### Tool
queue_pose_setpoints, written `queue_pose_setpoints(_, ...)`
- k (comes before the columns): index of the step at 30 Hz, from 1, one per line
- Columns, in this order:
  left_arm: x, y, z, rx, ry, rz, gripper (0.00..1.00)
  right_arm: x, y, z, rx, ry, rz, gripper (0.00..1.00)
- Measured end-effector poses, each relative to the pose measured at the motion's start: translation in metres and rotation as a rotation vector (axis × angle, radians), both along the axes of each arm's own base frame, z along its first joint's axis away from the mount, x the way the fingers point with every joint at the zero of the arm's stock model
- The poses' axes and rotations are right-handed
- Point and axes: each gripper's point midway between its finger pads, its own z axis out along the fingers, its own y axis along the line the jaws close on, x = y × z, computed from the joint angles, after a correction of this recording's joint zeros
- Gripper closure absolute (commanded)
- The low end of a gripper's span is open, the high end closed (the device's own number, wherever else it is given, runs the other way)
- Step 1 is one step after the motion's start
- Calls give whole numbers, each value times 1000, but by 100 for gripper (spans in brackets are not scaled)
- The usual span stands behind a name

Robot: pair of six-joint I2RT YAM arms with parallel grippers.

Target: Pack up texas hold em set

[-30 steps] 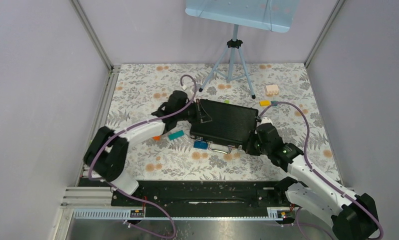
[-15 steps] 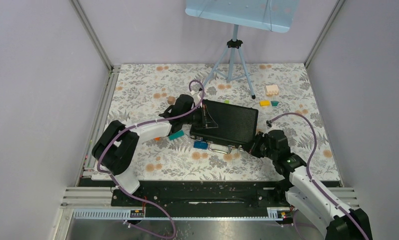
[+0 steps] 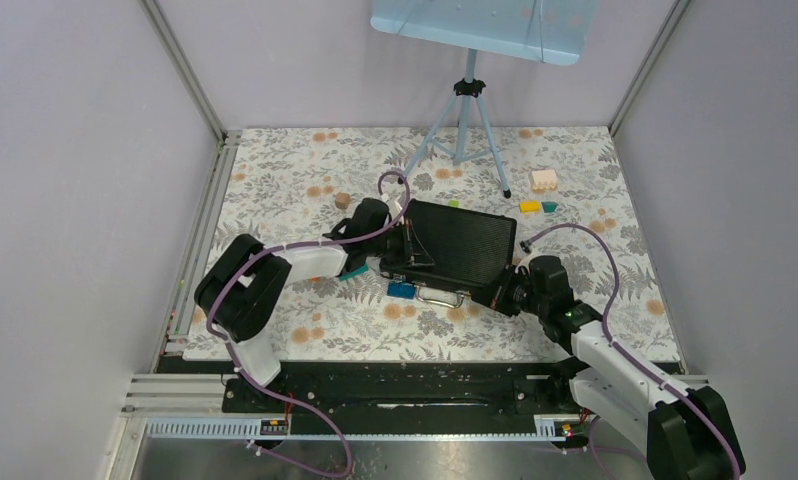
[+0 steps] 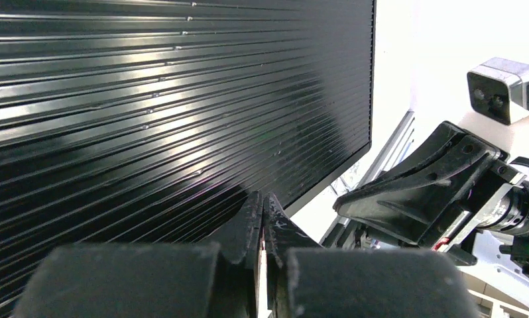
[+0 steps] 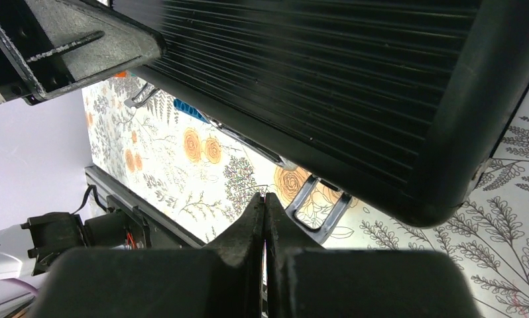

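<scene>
Currently the case point(image 3: 460, 250) lies shut mid-table on the floral mat point(image 3: 305, 170), black ribbed lid up, turned a bit off square. The silver handle point(image 3: 438, 295) is on its near edge, facing the arm bases.

Left gripper point(image 3: 403, 243) is at the case's left end, fingers pressed together with nothing between them. On the left wrist view its fingertips point(image 4: 252, 222) are right up at the ribbed surface; can't tell if they're touching.

Right gripper point(image 3: 505, 290) is at the near right corner, also fully closed and empty. On its own view the case corner hangs overhead and a silver latch point(image 5: 321, 209) is just past the tips.

Blue brick point(image 3: 400, 289) sits against the near edge by the handle. Teal brick point(image 3: 353, 270) is just beside the left forearm.

Further out:
- brown cube point(image 3: 343, 200), far-left of the case
- yellow brick point(image 3: 530, 206) and second teal brick point(image 3: 550, 206), side by side far-right
- pale peach block point(image 3: 543, 180) beyond them
- tripod point(image 3: 465, 120) at the back edge
</scene>
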Motion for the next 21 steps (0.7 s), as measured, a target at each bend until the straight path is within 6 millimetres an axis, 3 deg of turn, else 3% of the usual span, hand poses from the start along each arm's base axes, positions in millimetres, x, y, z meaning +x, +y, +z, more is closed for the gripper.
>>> queue_pose_setpoints(8, -4, -1, -3, -48, 16, 20, 100, -5, -5, -8, -25, 40, -19, 100)
queue_pose_setpoints(13, -4, -1, -3, -52, 22, 24, 100, -8, -10, -26, -71, 119, -33, 100)
queue_pose_setpoints(17, -4, -1, -3, -52, 22, 24, 100, -17, -29, -53, -180, 210, -88, 100)
queue_pose_setpoints(21, -4, -1, -3, -52, 23, 24, 100, -19, -37, -58, -221, 225, -116, 100)
